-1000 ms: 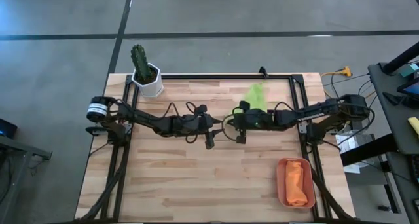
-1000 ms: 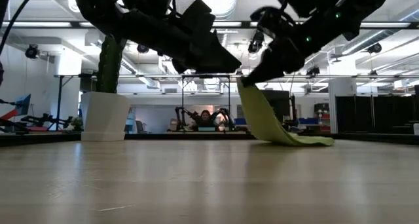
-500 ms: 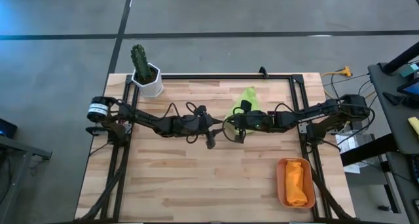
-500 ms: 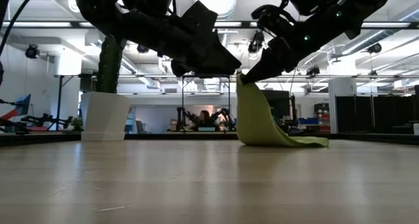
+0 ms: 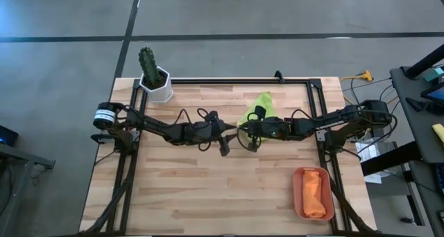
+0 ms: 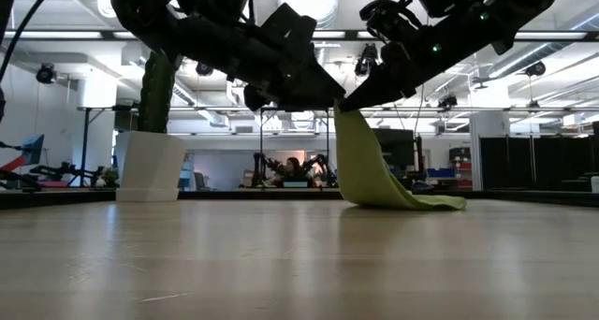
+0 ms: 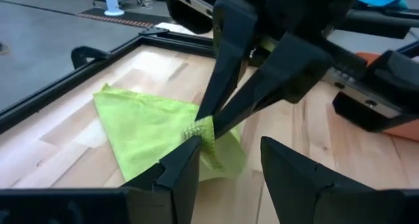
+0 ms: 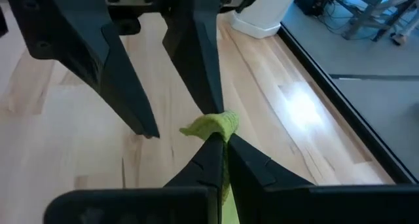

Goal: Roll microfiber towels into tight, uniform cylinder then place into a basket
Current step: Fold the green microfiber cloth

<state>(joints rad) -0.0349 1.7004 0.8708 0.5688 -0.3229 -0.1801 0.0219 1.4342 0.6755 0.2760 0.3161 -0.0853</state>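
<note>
- The right gripper [image 8: 221,135] is clenched on one corner of the lime green microfiber towel [image 5: 258,105], lifting it clear of the pale wooden worktop [image 5: 208,188] near its middle; the rest of the cloth trails down and lies toward the far edge.
- The left gripper [image 7: 226,155] stands released, its fingers either side of the same pinched corner, holding nothing.
- The bright orange microfiber towel [image 5: 314,194] already lies in the terracotta plastic basket [image 5: 298,192] at the near right corner.
- Risk: the grip looks to be on only a small tuft of fabric, so a tug could pull the corner free and drop the towel in a heap.
- Risk: the two grippers sit very close, nearly tip to tip; a closing move by the left one could strike the right fingers rather than cloth.
- The white pot with a green cactus [image 5: 155,76] stands at the far left corner, well apart from the work.
- The black frame rail [image 5: 236,80] borders the far edge just beyond the towel.
</note>
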